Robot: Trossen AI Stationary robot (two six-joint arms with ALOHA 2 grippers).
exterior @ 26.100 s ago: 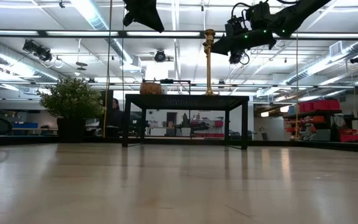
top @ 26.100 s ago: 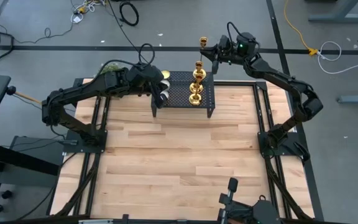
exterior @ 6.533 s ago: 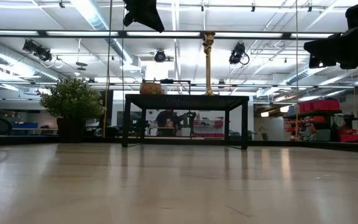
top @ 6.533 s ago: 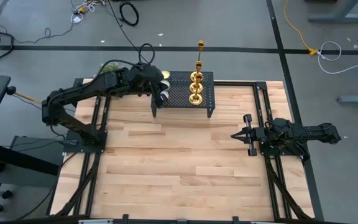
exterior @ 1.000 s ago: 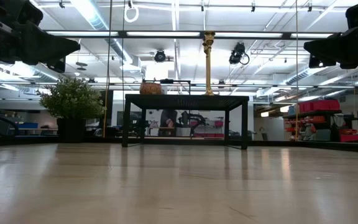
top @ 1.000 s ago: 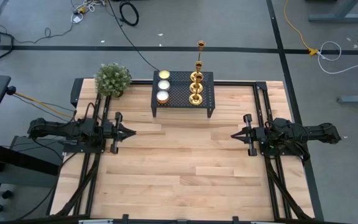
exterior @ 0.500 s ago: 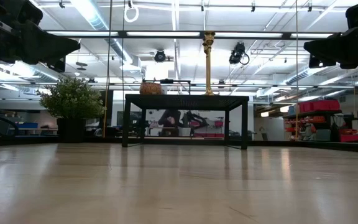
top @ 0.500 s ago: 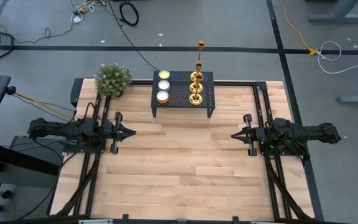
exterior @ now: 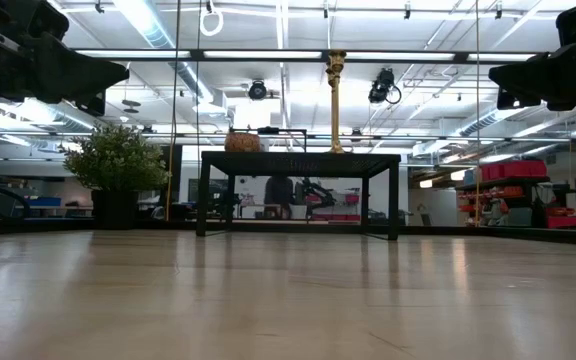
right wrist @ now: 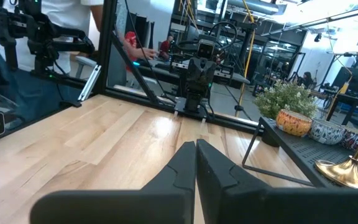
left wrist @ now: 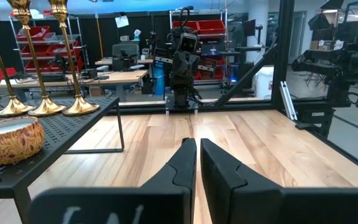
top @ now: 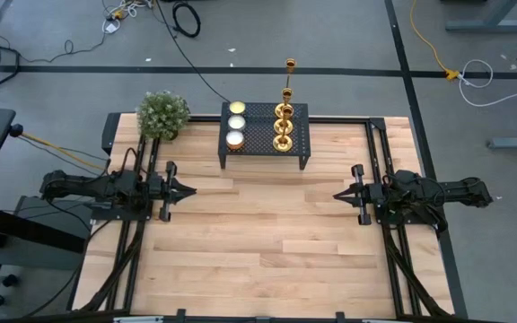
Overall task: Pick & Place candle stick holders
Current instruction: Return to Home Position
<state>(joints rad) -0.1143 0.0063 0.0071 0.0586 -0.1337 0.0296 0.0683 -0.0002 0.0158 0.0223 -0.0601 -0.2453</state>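
Left gripper (top: 189, 190) and right gripper (top: 337, 195) sat parked, fingers pressed together. Risk: a jolted shelf (top: 300, 144) could topple the candle stick holders (top: 283, 126).

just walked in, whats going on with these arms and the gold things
Nothing is being handled right now. The three candle stick holders stand in a row on the right part of the black shelf at the table's far edge, beside the candles. The left gripper and the right gripper are both shut and empty, each arm folded low at its own side, pointing inward.
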